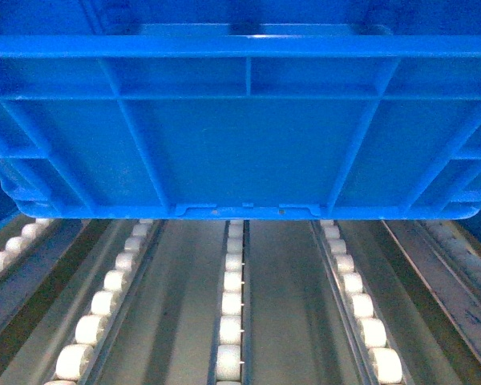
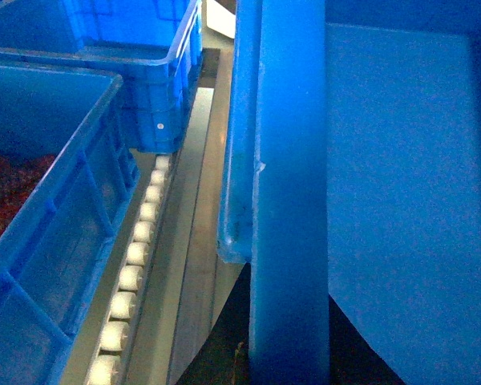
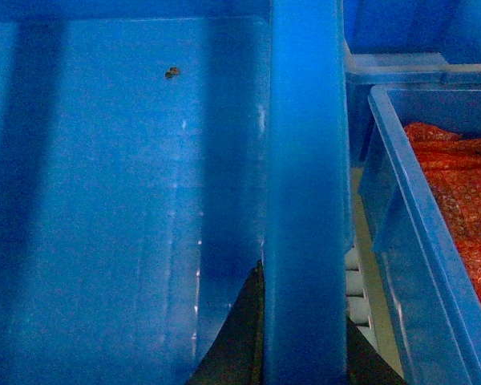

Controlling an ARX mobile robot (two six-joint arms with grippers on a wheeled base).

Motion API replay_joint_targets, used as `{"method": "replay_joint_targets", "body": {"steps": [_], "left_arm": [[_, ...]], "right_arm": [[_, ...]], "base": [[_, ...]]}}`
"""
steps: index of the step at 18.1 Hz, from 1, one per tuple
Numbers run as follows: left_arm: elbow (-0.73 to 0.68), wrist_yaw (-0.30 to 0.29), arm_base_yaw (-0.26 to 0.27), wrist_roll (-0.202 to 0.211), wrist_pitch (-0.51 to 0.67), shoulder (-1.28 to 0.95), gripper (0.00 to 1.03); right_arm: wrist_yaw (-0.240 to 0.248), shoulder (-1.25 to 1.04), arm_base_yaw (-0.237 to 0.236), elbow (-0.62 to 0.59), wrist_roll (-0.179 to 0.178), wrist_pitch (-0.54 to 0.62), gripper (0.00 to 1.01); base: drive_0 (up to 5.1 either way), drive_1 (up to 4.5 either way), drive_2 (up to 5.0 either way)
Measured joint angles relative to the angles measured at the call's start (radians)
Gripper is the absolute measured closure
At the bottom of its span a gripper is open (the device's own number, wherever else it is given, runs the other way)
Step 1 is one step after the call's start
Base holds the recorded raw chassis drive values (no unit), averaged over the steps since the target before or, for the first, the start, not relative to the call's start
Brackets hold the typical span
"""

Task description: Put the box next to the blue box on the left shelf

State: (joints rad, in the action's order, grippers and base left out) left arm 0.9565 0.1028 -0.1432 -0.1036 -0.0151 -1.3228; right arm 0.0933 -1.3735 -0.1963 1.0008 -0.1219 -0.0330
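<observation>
Dark gripper fingers [image 3: 240, 337] of the right arm straddle the box's [image 1: 240, 144] thick rim, one each side, clamped on it, and the left gripper [image 2: 289, 353] is closed on the opposite rim the same way. The box hangs raised over the left shelf [image 1: 232, 305], its roller rails visible beneath, with a neighbouring blue crate [image 2: 48, 241] just beside on the left and another crate [image 3: 433, 241] holding red material on the right.
</observation>
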Motion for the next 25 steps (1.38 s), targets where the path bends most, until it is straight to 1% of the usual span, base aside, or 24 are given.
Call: {"method": "replay_joint_targets", "body": {"steps": [18, 20, 21, 22, 23, 24, 25], "left_arm": [[0.0, 0.0, 0.0, 0.0, 0.0, 0.0, 0.97], [-0.002, 0.002, 0.0, 0.004, 0.012, 0.0, 0.97], [-0.057, 0.008, 0.0, 0.025, 0.148, 0.0, 0.97], [-0.108, 0.01, -0.004, 0.03, 0.283, -0.003, 0.97], [-0.102, -0.001, -0.003, 0.035, 0.304, -0.005, 0.97], [-0.092, -0.015, -0.002, 0.039, 0.29, 0.001, 0.97], [-0.079, -0.021, 0.002, 0.048, 0.241, 0.002, 0.97]], "right_arm": [[0.0, 0.0, 0.0, 0.0, 0.0, 0.0, 0.93], [0.004, 0.0, 0.0, 0.0, 0.002, 0.007, 0.93], [0.09, 0.0, -0.023, -0.06, 0.031, 0.171, 0.93], [0.182, 0.0, -0.048, -0.116, 0.071, 0.328, 0.93], [0.221, 0.0, -0.058, -0.115, 0.091, 0.371, 0.93], [0.234, 0.003, -0.065, -0.103, 0.096, 0.357, 0.93], [0.22, 0.004, -0.064, -0.088, 0.074, 0.291, 0.93]], "base": [[0.0, 0.0, 0.0], [0.0, 0.0, 0.0], [0.0, 0.0, 0.0], [0.0, 0.0, 0.0], [0.0, 0.0, 0.0], [0.0, 0.0, 0.0], [0.0, 0.0, 0.0]]}}
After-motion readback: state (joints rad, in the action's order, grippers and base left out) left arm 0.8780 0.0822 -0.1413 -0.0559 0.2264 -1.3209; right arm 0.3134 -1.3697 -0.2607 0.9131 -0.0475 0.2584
